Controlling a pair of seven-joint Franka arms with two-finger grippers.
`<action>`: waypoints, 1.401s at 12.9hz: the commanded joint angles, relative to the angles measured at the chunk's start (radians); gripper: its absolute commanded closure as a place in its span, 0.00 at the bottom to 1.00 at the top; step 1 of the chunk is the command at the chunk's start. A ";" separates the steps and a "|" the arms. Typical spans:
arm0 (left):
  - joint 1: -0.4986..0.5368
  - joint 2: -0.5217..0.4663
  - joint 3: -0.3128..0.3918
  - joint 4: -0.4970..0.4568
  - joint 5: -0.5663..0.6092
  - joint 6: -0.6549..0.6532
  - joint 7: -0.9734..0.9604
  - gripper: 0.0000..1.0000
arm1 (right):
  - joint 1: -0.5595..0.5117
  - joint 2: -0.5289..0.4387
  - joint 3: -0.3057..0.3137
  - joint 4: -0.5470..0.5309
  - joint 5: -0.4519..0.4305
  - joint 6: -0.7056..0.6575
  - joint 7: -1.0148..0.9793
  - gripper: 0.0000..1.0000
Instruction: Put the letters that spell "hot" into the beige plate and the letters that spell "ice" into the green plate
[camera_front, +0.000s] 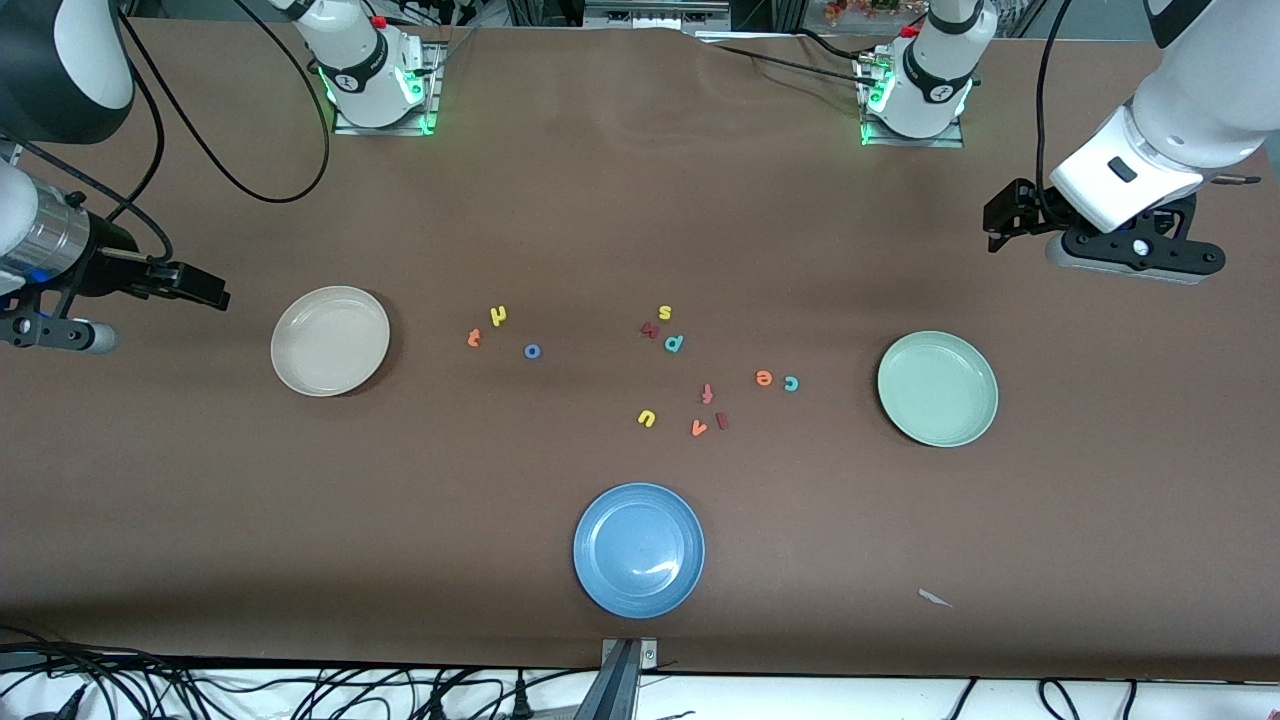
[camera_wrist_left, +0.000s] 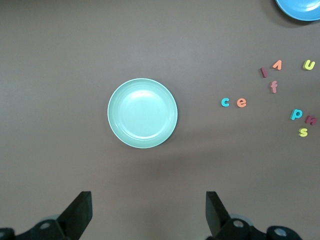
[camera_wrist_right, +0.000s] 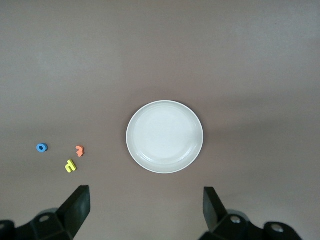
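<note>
The beige plate lies toward the right arm's end with nothing in it. Beside it lie the yellow h, orange t and blue o. The green plate, also bare, lies toward the left arm's end. The teal c and orange e sit close to it, and the dark red i lies nearer the front camera. My left gripper hangs open over bare table by the green plate. Over bare table by the beige plate, my right gripper is open too.
A blue plate lies near the front edge at mid-table. Spare letters are scattered in the middle: yellow s, teal p, a dark red letter, red f, yellow u, orange v. A paper scrap lies near the front.
</note>
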 joint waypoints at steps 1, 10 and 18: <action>-0.001 -0.013 -0.004 -0.001 0.016 -0.009 0.000 0.00 | -0.003 -0.020 0.004 -0.001 -0.012 -0.035 0.004 0.00; -0.001 -0.013 -0.004 -0.003 0.016 -0.009 -0.004 0.00 | -0.003 -0.023 0.005 -0.001 -0.012 -0.040 0.001 0.00; 0.000 -0.013 -0.001 -0.014 0.017 -0.011 -0.002 0.00 | -0.001 -0.034 0.011 0.002 -0.038 -0.069 -0.005 0.00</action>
